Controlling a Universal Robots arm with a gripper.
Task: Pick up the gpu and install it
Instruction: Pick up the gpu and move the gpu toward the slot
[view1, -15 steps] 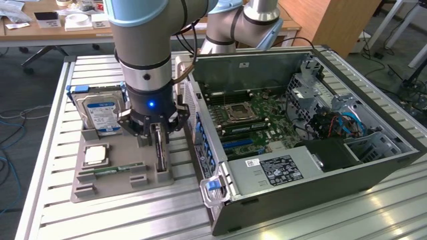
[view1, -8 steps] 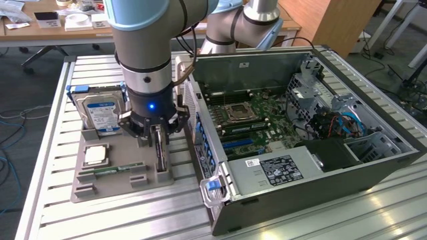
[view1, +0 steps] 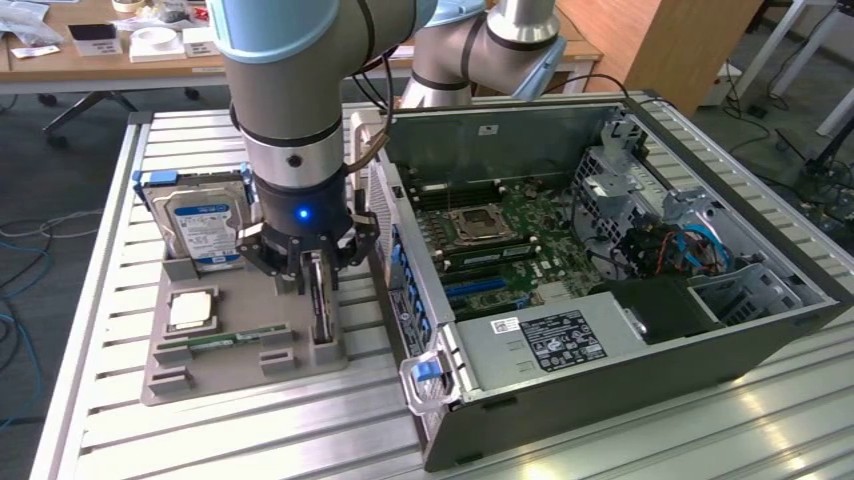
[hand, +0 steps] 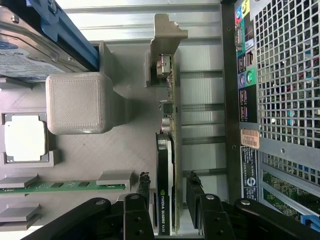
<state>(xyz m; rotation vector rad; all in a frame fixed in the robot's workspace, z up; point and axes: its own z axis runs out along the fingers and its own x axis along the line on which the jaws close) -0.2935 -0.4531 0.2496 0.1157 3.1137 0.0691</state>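
The gpu (view1: 322, 312) stands on edge in a slot of the grey holder tray (view1: 200, 372), a thin dark card beside the open computer case (view1: 601, 350). In the wrist view the gpu (hand: 167, 145) runs away from the camera, with its silvery end bracket (hand: 167, 30) at the far end. My gripper (view1: 316, 283) hangs straight down over it. It is open, and the gripper (hand: 168, 182) straddles the card's near end. One black finger (hand: 144, 184) is on each side, with a narrow gap to the card on both sides.
On the same tray sit a hard drive (view1: 200, 225) with a blue-white label, a square processor (view1: 191, 308) and a green memory stick (view1: 227, 340). The case's rear panel (hand: 280, 75) stands close beside the gpu. The motherboard (view1: 507, 240) lies exposed inside the case.
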